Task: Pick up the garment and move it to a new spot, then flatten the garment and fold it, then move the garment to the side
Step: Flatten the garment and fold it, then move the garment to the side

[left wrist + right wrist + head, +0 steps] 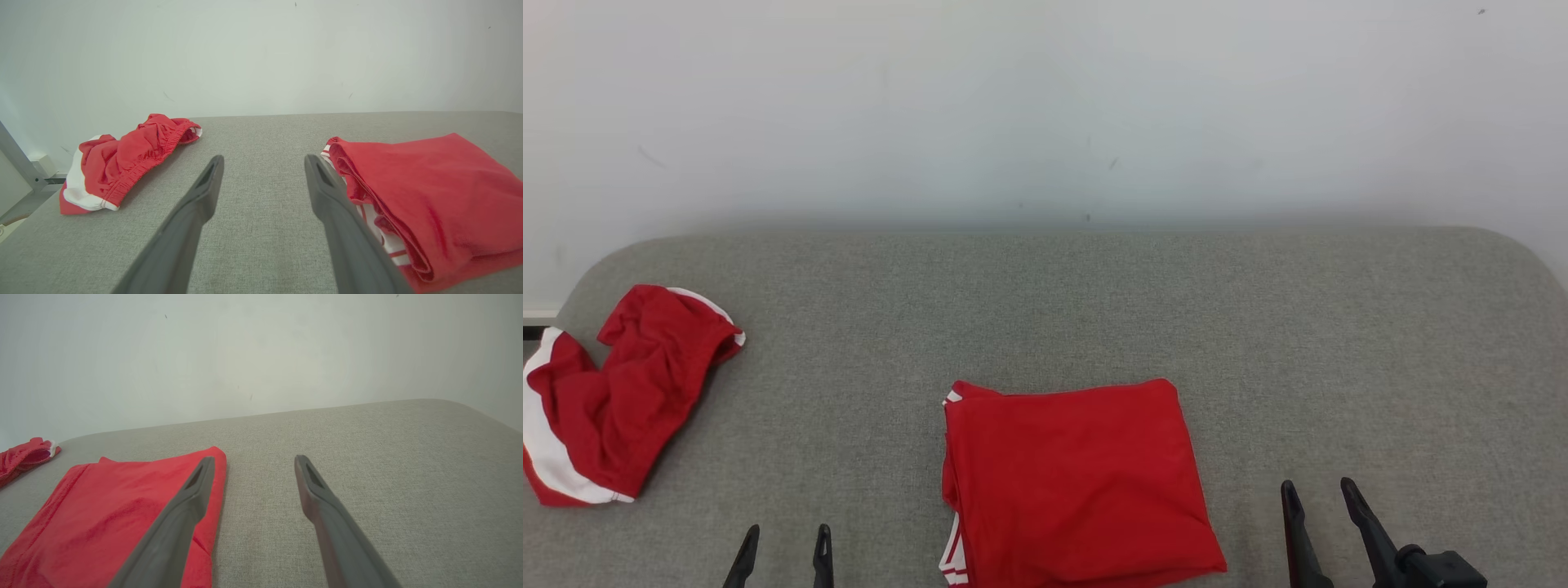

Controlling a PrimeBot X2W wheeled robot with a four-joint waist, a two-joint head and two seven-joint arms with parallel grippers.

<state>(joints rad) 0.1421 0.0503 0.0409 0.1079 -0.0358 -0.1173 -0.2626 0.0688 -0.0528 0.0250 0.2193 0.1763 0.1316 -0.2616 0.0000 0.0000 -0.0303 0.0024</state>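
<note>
Garment at six o'clock on your head view: the folded red garment (1078,482) lies flat on the grey padded table (1094,310), white stripes showing at its left edge. Your left gripper (787,535) at seven o'clock and right gripper (1317,487) at five o'clock flank it, fingers spread and holding nothing (both clear of the cloth). A crumpled red garment (613,392) sits at nine o'clock.
</note>
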